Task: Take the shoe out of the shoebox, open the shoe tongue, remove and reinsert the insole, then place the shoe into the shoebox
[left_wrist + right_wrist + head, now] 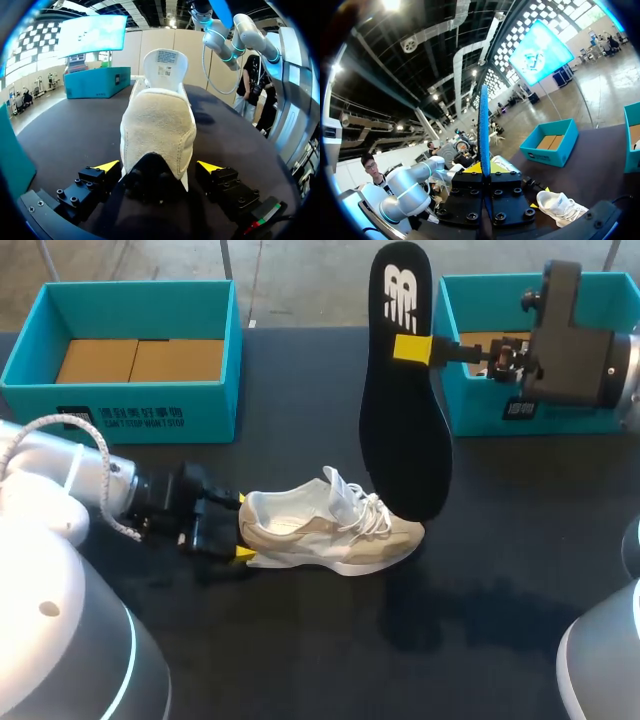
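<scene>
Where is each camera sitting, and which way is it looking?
Head view: above and behind the robot, looking down on the table; both arms show, left gripper on the shoe, right gripper holding the insole.
Left wrist view: on the left wrist, facing the shoe's heel; its own gripper shows.
Right wrist view: on the right wrist, facing along the insole's edge; its own gripper shows.
Shared: head and right wrist views both show shoe, insole and the left shoebox.
</scene>
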Controlling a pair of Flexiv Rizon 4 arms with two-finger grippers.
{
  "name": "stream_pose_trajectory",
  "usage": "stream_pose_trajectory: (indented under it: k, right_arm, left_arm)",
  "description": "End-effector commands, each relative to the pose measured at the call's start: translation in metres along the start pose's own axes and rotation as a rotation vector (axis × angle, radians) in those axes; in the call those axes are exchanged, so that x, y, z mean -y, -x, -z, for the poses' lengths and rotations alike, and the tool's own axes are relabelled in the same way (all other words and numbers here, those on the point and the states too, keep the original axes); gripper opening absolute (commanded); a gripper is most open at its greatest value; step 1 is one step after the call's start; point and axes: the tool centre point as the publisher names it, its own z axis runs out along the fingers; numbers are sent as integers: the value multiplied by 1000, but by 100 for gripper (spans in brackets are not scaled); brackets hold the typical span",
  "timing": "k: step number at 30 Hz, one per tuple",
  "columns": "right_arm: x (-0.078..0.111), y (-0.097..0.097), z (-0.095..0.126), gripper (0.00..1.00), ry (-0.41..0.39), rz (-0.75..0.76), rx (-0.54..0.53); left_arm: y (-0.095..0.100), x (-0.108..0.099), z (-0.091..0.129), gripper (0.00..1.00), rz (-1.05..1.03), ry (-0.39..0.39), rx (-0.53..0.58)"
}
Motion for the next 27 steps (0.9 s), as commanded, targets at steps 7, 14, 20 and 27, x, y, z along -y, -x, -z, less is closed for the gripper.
stream_pose_trajectory:
  k: [7, 14, 20, 27]
  right_arm:
    - [-2, 1, -6, 0, 1, 0, 0]
    - [-2, 1, -6, 0, 1, 0, 0]
    - [-2, 1, -6, 0, 1, 0, 0]
    - [-2, 1, -6, 0, 1, 0, 0]
  left_arm:
    - [-6, 12, 20, 100, -20, 223, -61]
    - [-7, 16, 24, 100, -59, 387, -60]
    - [-7, 16, 24, 100, -59, 387, -60]
    - [-6, 18, 24, 100, -68, 457, -50]
